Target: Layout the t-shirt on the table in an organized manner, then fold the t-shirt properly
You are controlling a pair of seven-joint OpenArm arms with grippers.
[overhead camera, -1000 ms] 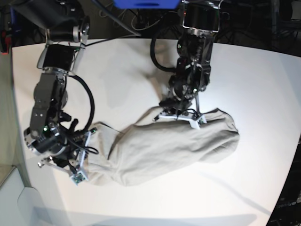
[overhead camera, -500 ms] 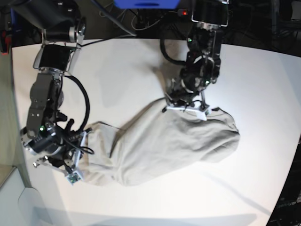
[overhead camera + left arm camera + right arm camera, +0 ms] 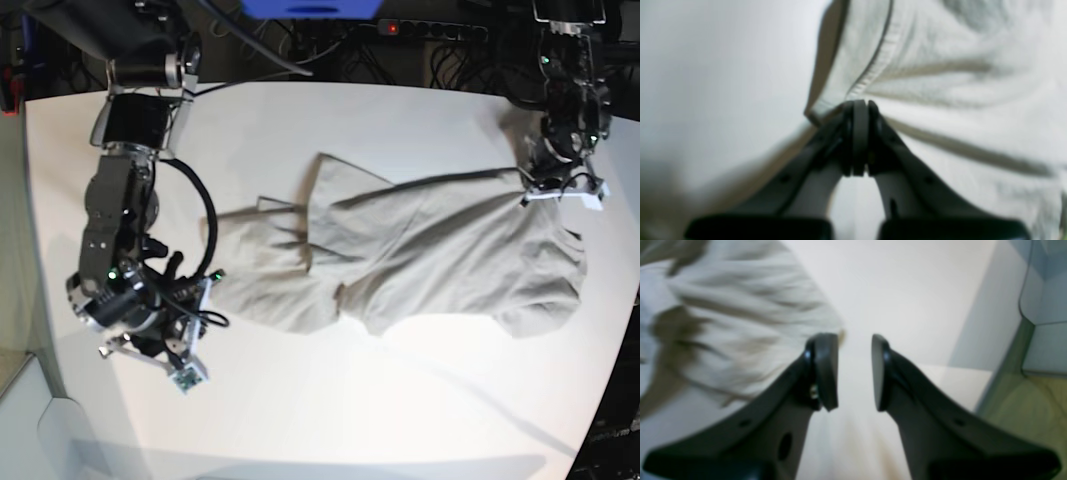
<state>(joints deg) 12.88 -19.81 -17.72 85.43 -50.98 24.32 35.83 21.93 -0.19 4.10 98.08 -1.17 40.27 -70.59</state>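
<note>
The left gripper [image 3: 562, 193], fingers [image 3: 857, 133] closed on a hem edge of the t-shirt [image 3: 420, 260], now sits near the far right edge of the desk [image 3: 320, 420]; a second ago it stood at mid-desk. This pull has drawn the garment out of a bunched mass into a longer, flatter spread across the desk centre.

The right gripper [image 3: 855, 370] no longer touches the cloth. Its fingers [image 3: 826, 370] stand partly open with nothing between them, just beside the shirt's left end.

Judgement: layout is under way. Folds and overlaps remain at the middle, so the shirt is not yet flat enough to fold.
</note>
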